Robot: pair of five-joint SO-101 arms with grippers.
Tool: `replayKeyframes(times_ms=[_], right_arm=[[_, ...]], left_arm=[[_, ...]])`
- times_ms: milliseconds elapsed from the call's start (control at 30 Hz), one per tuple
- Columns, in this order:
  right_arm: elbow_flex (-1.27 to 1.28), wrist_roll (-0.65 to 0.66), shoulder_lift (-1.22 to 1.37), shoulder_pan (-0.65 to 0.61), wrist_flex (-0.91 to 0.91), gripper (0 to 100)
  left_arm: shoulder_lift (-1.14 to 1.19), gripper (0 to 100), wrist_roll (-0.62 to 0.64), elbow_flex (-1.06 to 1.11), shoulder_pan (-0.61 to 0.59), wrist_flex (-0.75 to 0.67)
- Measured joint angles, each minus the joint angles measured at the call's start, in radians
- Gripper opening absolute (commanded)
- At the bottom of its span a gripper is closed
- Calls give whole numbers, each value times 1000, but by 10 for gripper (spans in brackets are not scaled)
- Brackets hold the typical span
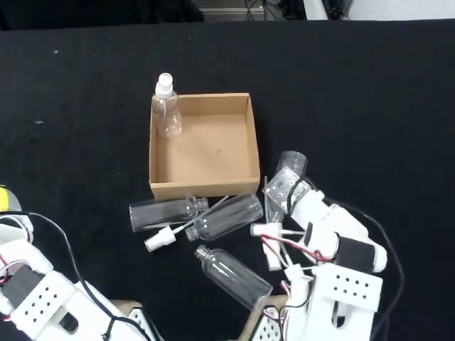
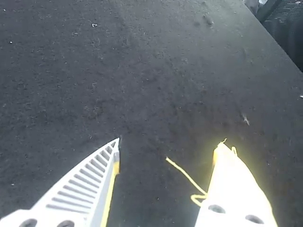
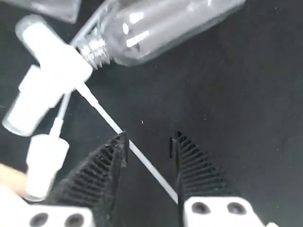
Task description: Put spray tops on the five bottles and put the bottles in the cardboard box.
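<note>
The cardboard box [image 1: 206, 181] sits mid-table with one capped bottle [image 1: 168, 114] in its far left corner. Three uncapped bottles [image 1: 163, 212] [image 1: 226, 215] [image 1: 231, 273] lie in front of the box, a spray top [image 1: 162, 239] among them. More spray tops [image 1: 274, 231] lie by the right arm [image 1: 334, 241], and a clear bottle [image 1: 291, 165] rests beyond it. My right gripper [image 3: 149, 139] is open low over the cloth, a spray top's thin tube [image 3: 142, 158] running between its fingers; that top [image 3: 57, 61] touches a bottle's threaded neck [image 3: 94, 52]. My left gripper [image 2: 170, 142] is open over bare cloth.
Black cloth [image 1: 355, 92] covers the whole table, with wide free room behind and beside the box. The left arm [image 1: 35, 291] stands at the near left corner. Two further spray tops [image 3: 26, 106] [image 3: 45, 161] lie beside the right gripper. Tan base boards [image 1: 135, 309] show at the front edge.
</note>
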Motion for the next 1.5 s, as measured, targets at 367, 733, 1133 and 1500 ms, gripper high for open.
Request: replayKeyframes(times_ms=[367, 733, 1133, 1500], right_arm=[[146, 170, 0, 252, -183, 109], [-72, 64, 0, 147, 0, 109], [-146, -206, 292, -282, 71, 145], [-216, -222, 505, -522, 64, 150]], left_arm=[[0, 227, 0, 0, 0, 0], [0, 227, 0, 0, 0, 0], [0, 227, 0, 0, 0, 0], [0, 227, 0, 0, 0, 0]])
